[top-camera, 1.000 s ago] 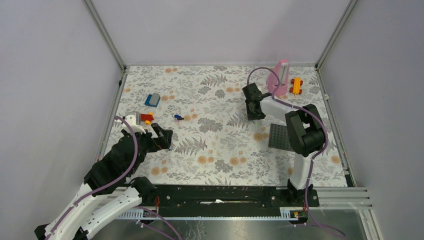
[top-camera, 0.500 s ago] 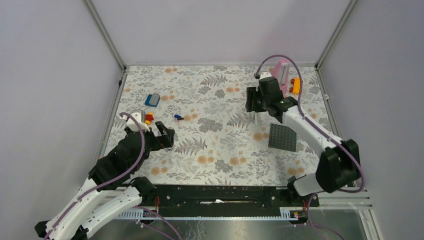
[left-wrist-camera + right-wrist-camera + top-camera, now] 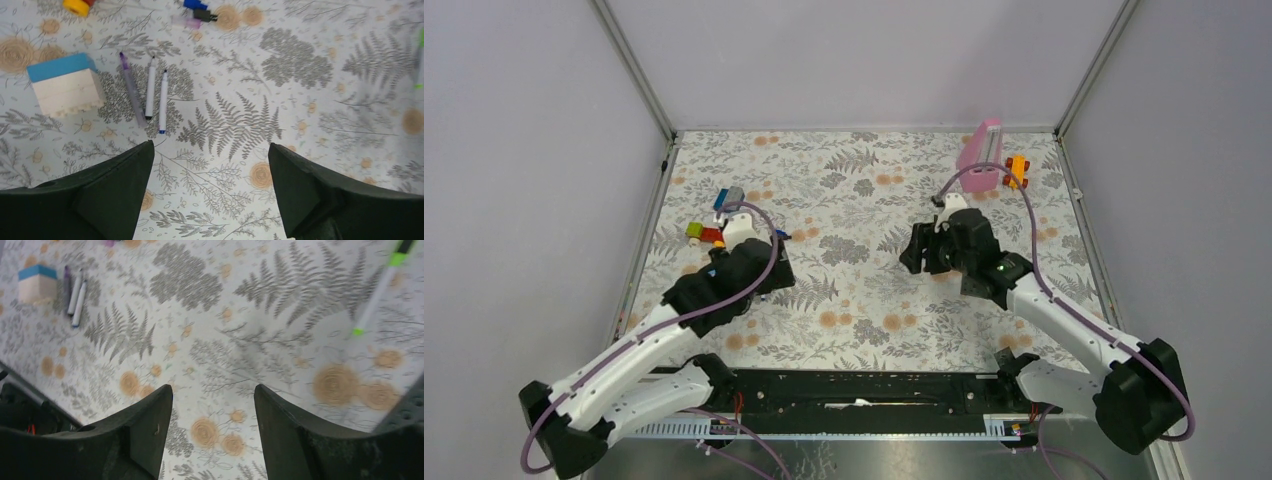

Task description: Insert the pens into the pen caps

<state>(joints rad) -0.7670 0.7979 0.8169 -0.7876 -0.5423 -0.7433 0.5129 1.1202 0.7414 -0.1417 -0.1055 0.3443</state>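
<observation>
In the left wrist view three thin pens lie side by side on the floral mat: a purple one (image 3: 131,90), a black-tipped one (image 3: 150,86) and a blue-tipped one (image 3: 163,101). Tiny blue (image 3: 194,4), black (image 3: 205,15) and pale purple (image 3: 184,21) pen caps lie beyond them. My left gripper (image 3: 211,145) is open above bare mat, short of the pens. The right gripper (image 3: 212,387) (image 3: 912,250) is open too, with nothing between its fingers. A white pen with green ends (image 3: 379,290) lies ahead of it to the right.
A cream block with a blue top (image 3: 65,86) (image 3: 37,282) sits beside the three pens. In the top view a pink holder (image 3: 981,158) and an orange brick (image 3: 1017,170) stand at the back right. A dark studded plate (image 3: 976,287) lies under the right arm, and coloured bricks (image 3: 705,233) at the left.
The left arm has come down lower over the mat. The right arm has come nearer and toward the middle, and its jaws have widened.
</observation>
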